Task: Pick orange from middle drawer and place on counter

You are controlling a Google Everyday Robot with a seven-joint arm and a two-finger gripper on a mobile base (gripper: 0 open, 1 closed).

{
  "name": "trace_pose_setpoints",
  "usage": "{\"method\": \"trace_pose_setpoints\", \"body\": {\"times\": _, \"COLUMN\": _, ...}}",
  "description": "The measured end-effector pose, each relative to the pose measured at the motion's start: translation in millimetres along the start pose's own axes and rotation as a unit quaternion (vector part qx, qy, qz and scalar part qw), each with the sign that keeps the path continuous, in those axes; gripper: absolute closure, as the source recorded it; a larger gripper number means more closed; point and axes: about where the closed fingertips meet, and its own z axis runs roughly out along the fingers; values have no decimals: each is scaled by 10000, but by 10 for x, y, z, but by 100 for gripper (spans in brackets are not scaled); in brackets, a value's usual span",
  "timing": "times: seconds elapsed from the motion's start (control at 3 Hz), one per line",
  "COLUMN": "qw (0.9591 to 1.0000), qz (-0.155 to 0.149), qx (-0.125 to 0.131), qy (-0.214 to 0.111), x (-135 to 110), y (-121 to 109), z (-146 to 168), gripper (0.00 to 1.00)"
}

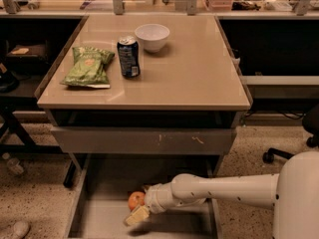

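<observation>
White arm [224,188] stretched out low and level, wrist bent, hand [137,215] at its end tilted downward.

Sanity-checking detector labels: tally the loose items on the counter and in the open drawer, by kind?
chip bag: 1
soda can: 1
bowl: 1
orange: 1
Total: 4
The end effector is in the middle drawer, beside the orange.

A single camera looks down from high on the near side, fairly close, across the counter [189,78]. The gripper [137,215] shows low in frame, inside the middle drawer [102,222] — beneath the counter's near edge.
</observation>
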Motion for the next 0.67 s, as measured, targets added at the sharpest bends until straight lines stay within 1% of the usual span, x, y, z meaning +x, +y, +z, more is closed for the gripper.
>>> {"method": "trace_pose_setpoints", "body": {"times": 0.67, "qw": 10000, "qz": 0, "qx": -1, "qy": 0, "x": 0, "y": 0, "z": 0, "gripper": 61}}
